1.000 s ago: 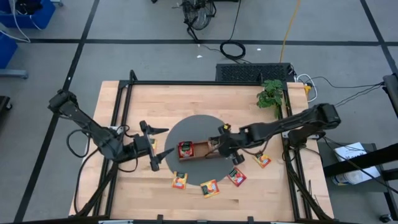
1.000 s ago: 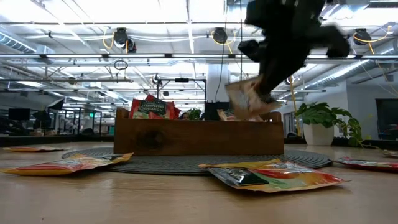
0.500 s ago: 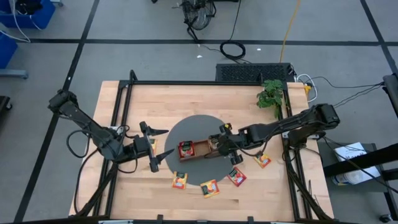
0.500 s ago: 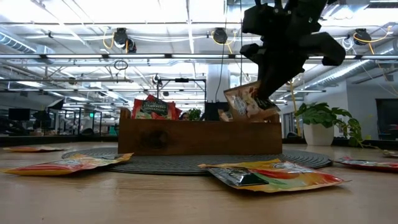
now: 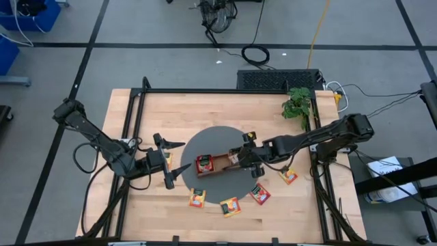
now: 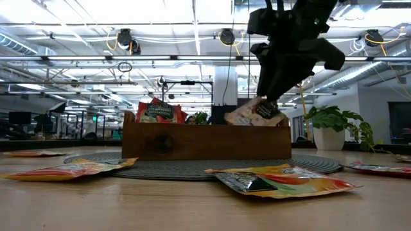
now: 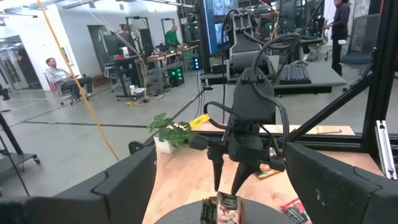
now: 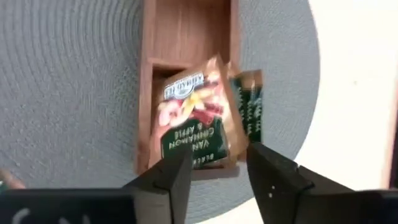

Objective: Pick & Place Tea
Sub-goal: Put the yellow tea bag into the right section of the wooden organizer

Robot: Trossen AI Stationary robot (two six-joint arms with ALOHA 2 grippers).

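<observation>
The right gripper [image 5: 240, 156] hangs with fingers spread over the wooden tray's [image 5: 220, 164] right end compartment, where a vanilla cinnamon apple tea packet [image 8: 194, 121] leans. The left gripper [image 5: 172, 162], also spread, waits near the table's left edge.

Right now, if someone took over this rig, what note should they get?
Right gripper: jaws open, above the tray's end compartment.
Left gripper: jaws open, waiting beside the mat.
Done: a whitish packet lies tilted in that end compartment, free of the jaws; red packets stand in the opposite end compartment.
Left: at least four loose packets on the table in front of the tray. Likely next step: close the right gripper again over the tray.
</observation>
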